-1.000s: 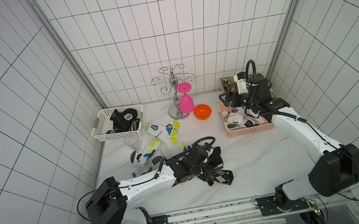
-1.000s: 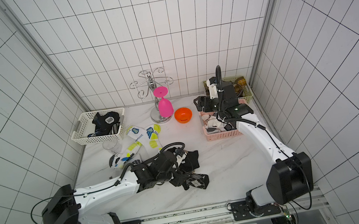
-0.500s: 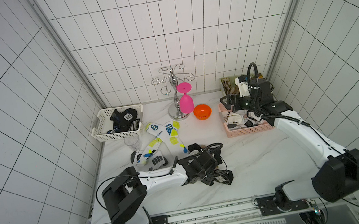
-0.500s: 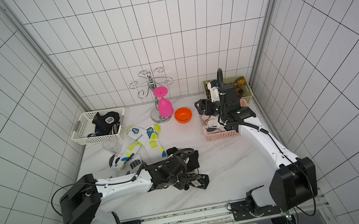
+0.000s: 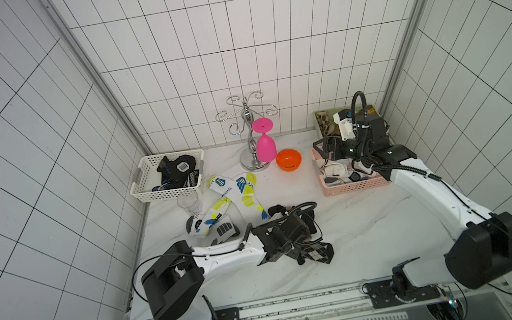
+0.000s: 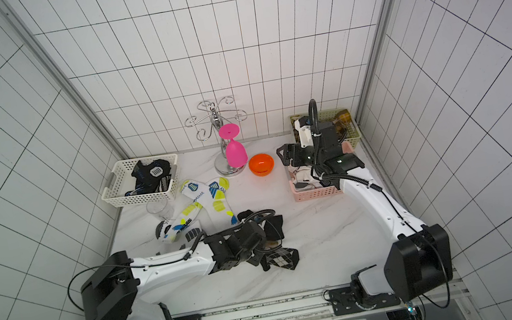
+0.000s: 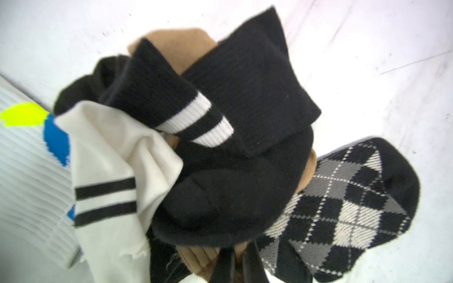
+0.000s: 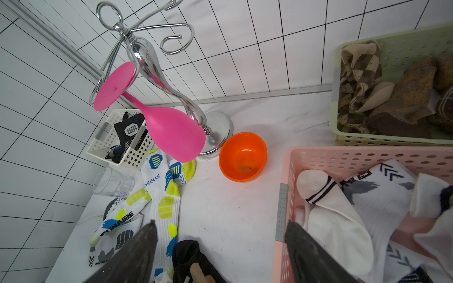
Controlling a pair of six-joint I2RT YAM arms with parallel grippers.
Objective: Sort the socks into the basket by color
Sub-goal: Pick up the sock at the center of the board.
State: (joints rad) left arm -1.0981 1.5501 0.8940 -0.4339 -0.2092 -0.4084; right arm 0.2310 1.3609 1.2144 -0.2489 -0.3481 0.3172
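1. The left end effector [image 5: 297, 249] is shut, its tips buried in a sock pile [image 5: 300, 235] that lies nearer the robot than the bowl [image 5: 288, 159]. The left wrist view shows tan fabric between its fingers [image 7: 220, 265]. I cannot tell which sock it grips.
2. In that pile a striped black sock [image 7: 171, 103] and a plain black sock [image 7: 245, 85] lie over a tan sock [image 7: 176, 41]. A cream sock [image 7: 105, 152] with two black stripes lies against them.
3. An argyle sock [image 5: 315, 254] lies flat on the surface [image 5: 366, 227] at the edge of the pile farthest from the bowl.
4. The right end effector [image 8: 220, 223] is spread wide and holds nothing. It hovers just to the robot's right of the bowl, over the end of the pink basket [image 5: 355, 186] nearest the bowl.
5. The pink basket, to the right of the bowl, holds white socks [image 8: 355, 208].
6. The green basket [image 8: 367, 141] stands right of the bowl and farther back, touching the pink basket. It holds brown socks [image 8: 404, 98].
7. The white basket [image 5: 164, 193], well to the left of the bowl, holds black socks [image 5: 176, 169].
8. Printed socks [image 5: 242, 191], white with yellow and blue, sprawl to the left of the bowl and nearer the robot, with a glass [image 5: 189, 203] beside them.
9. A stand [image 5: 254, 161] just to the left of the bowl carries a pink goblet [image 5: 265, 145] hung upside down.
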